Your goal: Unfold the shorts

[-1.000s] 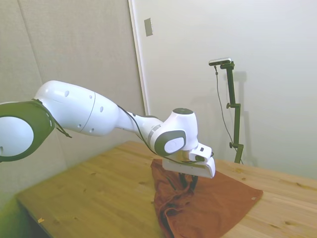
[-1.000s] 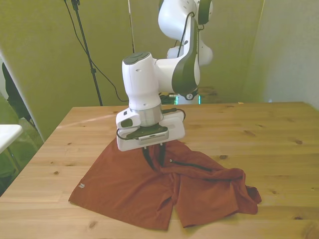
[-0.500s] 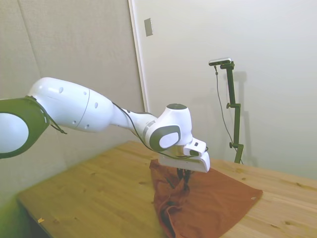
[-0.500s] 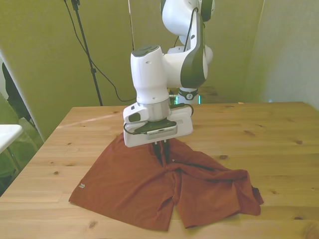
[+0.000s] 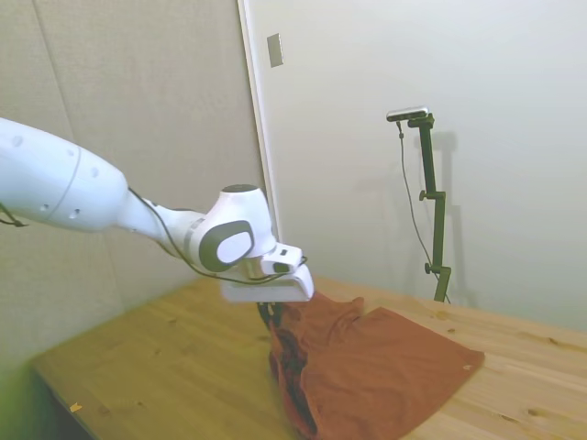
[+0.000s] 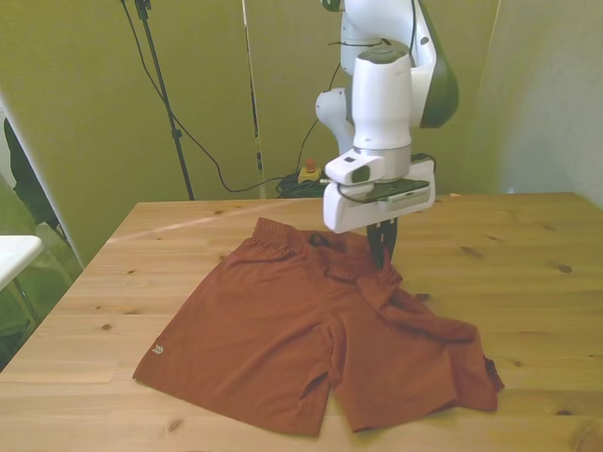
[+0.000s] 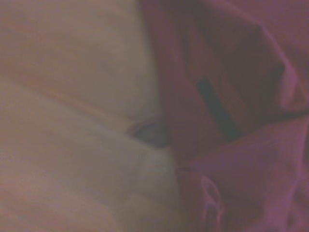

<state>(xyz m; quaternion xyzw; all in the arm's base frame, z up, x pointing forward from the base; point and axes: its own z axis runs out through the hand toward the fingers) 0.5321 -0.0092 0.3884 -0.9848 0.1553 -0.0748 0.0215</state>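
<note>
Pincer at the end of the single white arm: dark fingers closed on a raised fold of the one garment, the rust-brown soft cloth shorts.

Below and around the pincer, the shorts lie on the wooden plank table. The pinched fold is lifted into a small peak; the rest lies on the boards.

Front view: both legs and the waistband edge are visible, with the leg under the pincer still rumpled and the other leg spread flat. Side view: the pincer sits at the cloth's bunched end; the fingers are mostly visible. Wrist view: blurred; reddish cloth with a thin dark line, beside pale table wood.

Room: pale walls behind the table.
</note>
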